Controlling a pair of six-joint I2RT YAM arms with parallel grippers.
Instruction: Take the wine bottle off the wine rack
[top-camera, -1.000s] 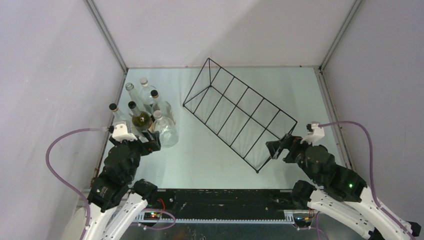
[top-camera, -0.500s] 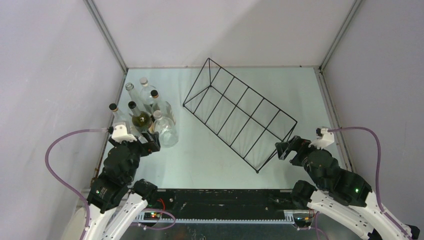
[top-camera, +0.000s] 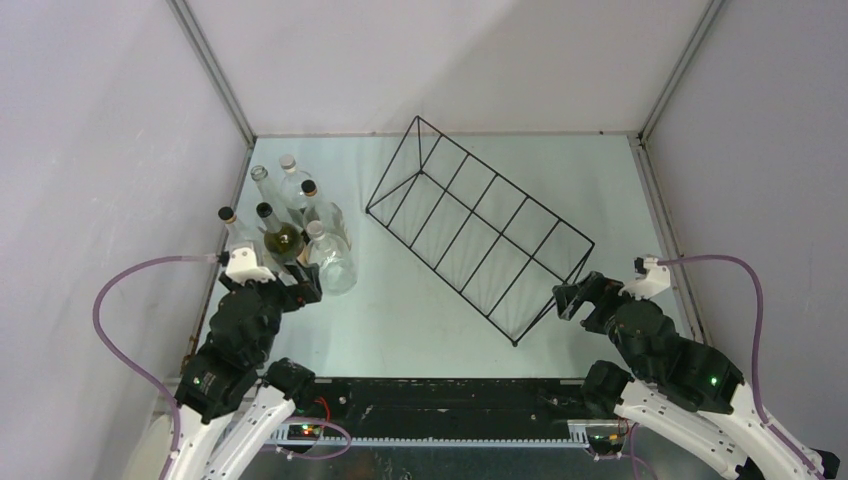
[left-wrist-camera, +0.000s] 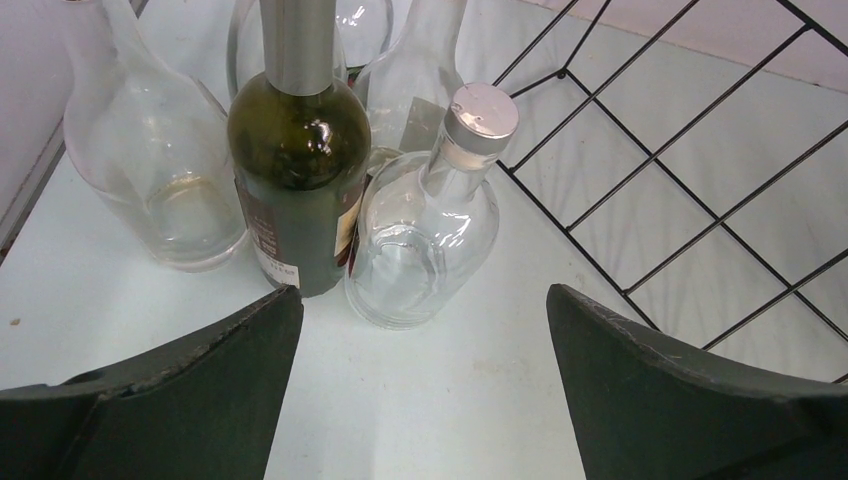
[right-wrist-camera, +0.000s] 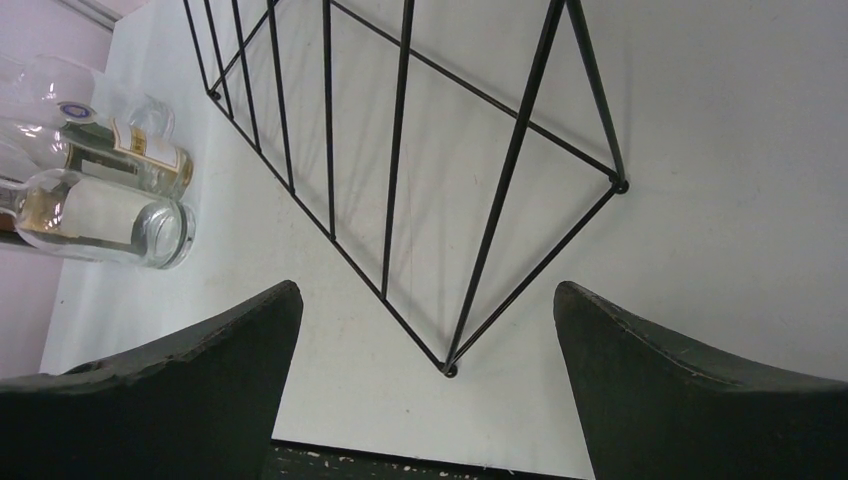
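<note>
R gripper (top-camera: 575, 293) back, wide open, empty

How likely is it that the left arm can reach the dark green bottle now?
Probably yes: the left gripper stands open just before the dark green bottle, whose near side is bare, though a clear bottle stands close beside it.

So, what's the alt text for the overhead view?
An empty black wire rack lies diagonally on a pale table, bottles standing clustered to its left. The left gripper, by the bottles, and right gripper, by the rack's corner, are open.
</note>
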